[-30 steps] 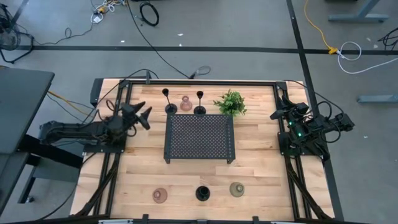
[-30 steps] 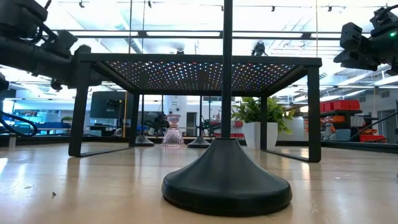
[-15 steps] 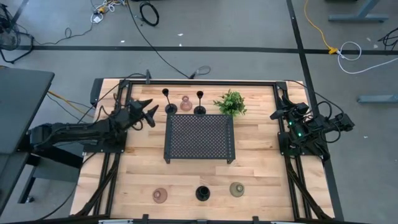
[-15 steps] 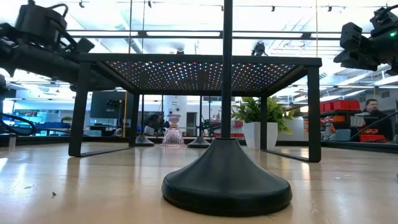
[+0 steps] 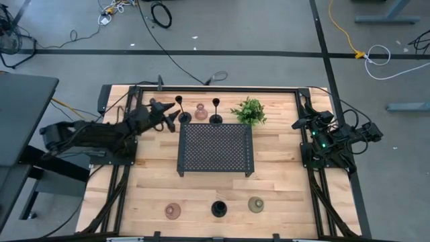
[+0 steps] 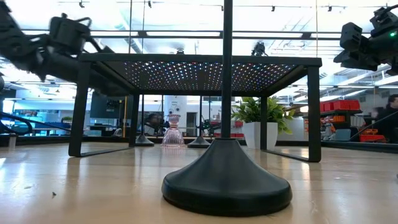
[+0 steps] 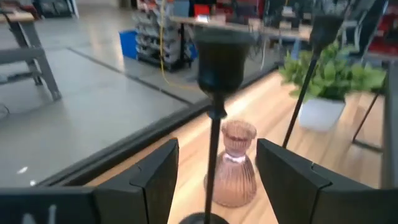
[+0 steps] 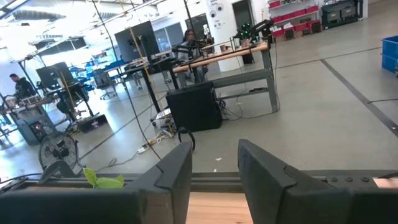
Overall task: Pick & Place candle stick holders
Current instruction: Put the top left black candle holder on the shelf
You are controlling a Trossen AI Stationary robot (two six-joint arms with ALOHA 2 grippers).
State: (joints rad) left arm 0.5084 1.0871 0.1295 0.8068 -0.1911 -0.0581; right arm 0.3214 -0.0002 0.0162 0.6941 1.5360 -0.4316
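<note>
Three holders stand in a row at the far edge: a slim black stemmed one (image 5: 183, 113), a pinkish squat one (image 5: 200, 111) and a second black stemmed one (image 5: 216, 111). A pinkish (image 5: 173, 211), a black (image 5: 219, 209) and an olive-green holder (image 5: 255, 204) stand by the near edge. My left gripper (image 5: 171, 114) is open. In the left wrist view (image 7: 217, 149) its fingers stand on either side of the far-left black holder's stem (image 7: 214, 130) without touching it. My right gripper (image 8: 214, 149) is open and waits at the table's right edge (image 5: 306, 126).
A black perforated tray on legs (image 5: 215, 149) stands mid-table, just near of the far row. A small leafy plant in a white pot (image 5: 248, 111) stands right of the far row. In the low view the near black holder's base (image 6: 227, 180) fills the foreground.
My left gripper has gone toward the table's far edge and to the right, up to the far-left black stemmed holder. The holders have stayed where they were.
</note>
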